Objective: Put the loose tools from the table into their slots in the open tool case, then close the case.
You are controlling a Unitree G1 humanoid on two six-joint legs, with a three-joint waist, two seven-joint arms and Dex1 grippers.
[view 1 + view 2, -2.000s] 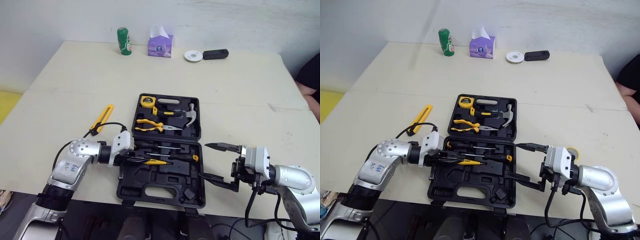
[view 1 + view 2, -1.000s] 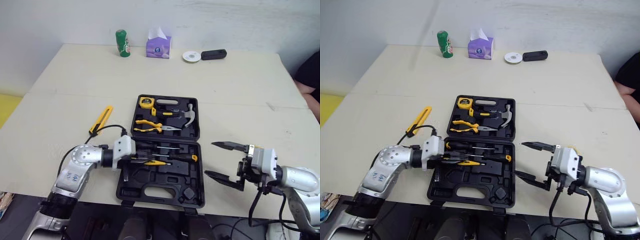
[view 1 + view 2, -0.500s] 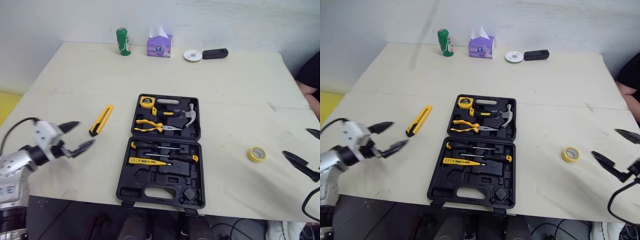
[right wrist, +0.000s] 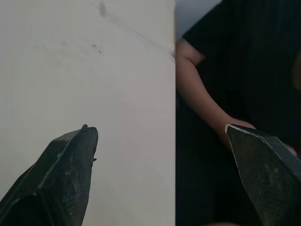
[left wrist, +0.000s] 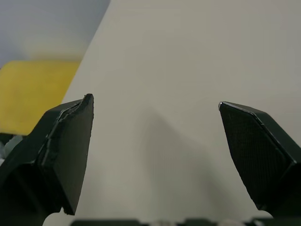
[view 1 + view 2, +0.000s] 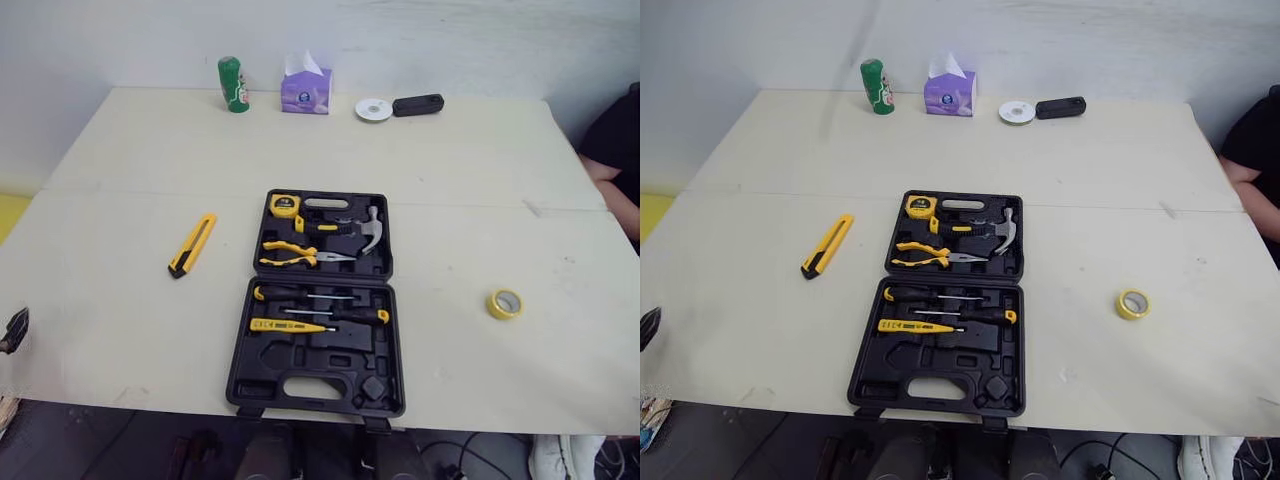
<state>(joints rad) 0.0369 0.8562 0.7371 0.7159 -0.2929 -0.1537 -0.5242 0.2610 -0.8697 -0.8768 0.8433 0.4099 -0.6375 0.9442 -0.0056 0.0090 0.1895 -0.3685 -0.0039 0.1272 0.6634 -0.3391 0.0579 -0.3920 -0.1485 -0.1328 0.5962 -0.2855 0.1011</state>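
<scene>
Gaping left pincer, right pincer also spread, tool case open, utility knife and tape roll loose.

Green can, tissue box, white disc along far edge.

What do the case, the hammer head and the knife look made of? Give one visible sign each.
Case: likely moulded plastic, matt black, with shaped recesses.
Hammer head: probably steel, grey with a dull shine.
Knife: seemingly a plastic body, plain yellow with a black end.
</scene>
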